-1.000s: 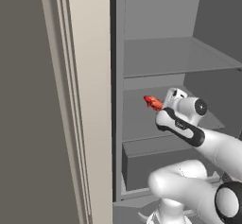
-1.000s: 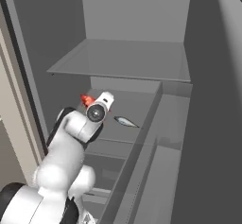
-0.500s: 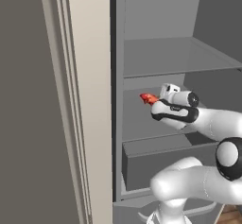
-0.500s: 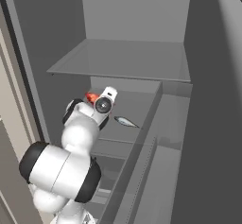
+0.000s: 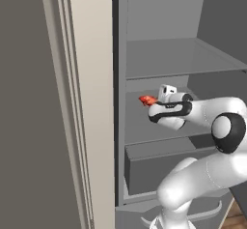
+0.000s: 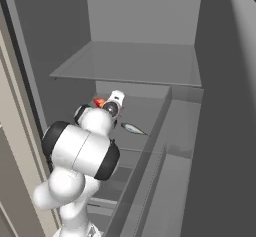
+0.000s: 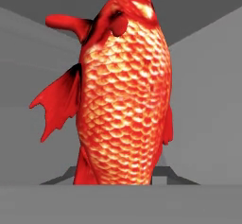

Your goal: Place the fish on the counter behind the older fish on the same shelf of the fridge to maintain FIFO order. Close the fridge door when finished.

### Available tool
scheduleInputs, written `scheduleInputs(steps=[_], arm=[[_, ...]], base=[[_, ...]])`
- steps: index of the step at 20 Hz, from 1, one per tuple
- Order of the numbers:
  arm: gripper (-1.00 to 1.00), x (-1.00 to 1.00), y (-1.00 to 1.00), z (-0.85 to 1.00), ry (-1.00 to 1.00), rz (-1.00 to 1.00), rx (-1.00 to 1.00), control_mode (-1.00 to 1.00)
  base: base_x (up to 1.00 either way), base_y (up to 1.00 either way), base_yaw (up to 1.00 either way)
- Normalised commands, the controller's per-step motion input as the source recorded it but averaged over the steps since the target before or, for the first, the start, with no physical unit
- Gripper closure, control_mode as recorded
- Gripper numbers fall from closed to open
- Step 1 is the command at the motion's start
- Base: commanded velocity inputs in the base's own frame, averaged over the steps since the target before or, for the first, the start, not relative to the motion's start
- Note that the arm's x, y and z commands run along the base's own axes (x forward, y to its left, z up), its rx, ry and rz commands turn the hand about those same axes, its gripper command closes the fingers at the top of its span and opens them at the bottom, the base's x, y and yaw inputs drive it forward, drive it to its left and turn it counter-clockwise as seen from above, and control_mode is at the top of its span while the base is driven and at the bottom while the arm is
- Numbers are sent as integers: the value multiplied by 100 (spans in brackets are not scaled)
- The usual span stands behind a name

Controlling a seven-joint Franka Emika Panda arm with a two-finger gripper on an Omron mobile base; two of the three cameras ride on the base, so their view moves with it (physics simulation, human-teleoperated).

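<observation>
From the left base view, I am holding the small red-orange fish [image 5: 147, 100] clenched in the two-finger gripper [image 5: 152, 102], inside the tall dark grey fridge [image 5: 212, 25], over the flat grey shelf [image 5: 140, 126] near its left edge. From the right base view, the slender grey-silver older fish [image 6: 133, 129] is lying on that shelf, right of the hand. In the hand view, the red fish [image 7: 124, 90] is blocking most of the grey interior.

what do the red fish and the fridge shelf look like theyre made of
Red fish: looks like real fish skin, glossy red-orange overlapping scales with thin, ragged-edged fins; being rendered, it could as well be a painted model.
Shelf: a flat, matte grey slab with no grain, shine or see-through, so probably plastic or painted metal; the look leaves it open.
</observation>
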Motion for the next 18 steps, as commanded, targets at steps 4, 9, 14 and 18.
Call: scheduleInputs(steps=[4,9,14,18], arm=[[100,38,-3,-8,-6,0,-7,-100],[100,44,-6,-13,-1,0,-7,-100],[100,42,-12,-2,2,3,-3,-100],[100,37,-4,0,5,6,-4,-100]], base=[[0,0,0],[0,0,0],[0,0,0],[0,0,0]])
